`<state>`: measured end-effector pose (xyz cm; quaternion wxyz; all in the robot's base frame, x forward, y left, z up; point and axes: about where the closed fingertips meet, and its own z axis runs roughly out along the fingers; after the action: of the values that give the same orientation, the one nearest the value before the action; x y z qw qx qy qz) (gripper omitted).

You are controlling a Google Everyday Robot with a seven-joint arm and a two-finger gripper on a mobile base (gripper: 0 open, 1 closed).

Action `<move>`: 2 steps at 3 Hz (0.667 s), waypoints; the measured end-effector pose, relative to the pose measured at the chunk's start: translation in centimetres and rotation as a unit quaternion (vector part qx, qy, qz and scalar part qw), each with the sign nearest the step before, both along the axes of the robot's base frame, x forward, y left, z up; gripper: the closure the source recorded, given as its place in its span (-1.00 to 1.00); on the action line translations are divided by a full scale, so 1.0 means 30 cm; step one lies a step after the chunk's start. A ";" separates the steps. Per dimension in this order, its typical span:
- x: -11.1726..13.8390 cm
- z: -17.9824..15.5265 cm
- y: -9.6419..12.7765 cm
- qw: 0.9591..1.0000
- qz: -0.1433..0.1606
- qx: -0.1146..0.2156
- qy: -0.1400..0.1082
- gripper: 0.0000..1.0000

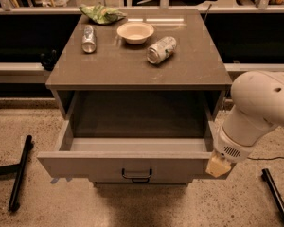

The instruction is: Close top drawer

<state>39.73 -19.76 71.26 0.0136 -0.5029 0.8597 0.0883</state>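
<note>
The top drawer (85,164) of the grey-beige cabinet is pulled far out toward me, and its inside is bare. Its flat front panel carries a small dark centre handle (137,176). My gripper (217,166) shows as a yellowish tip below the white arm (258,112). It sits at the right end of the drawer's front panel, at or touching the corner. The lower drawer fronts are hidden below the open drawer.
On the cabinet top (132,67) lie a silver can (88,39), a second can on its side (161,49), a beige bowl (135,32) and a green bag (102,13). Black bars lie on the floor at left (20,171) and right (274,195).
</note>
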 end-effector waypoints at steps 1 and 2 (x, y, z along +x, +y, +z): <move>-0.013 -0.053 0.035 1.000 -0.010 -0.009 0.017 1.00; 0.002 -0.123 0.060 0.999 -0.027 -0.014 0.028 1.00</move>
<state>39.78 -17.94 67.59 -0.0149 -0.4768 0.8742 0.0902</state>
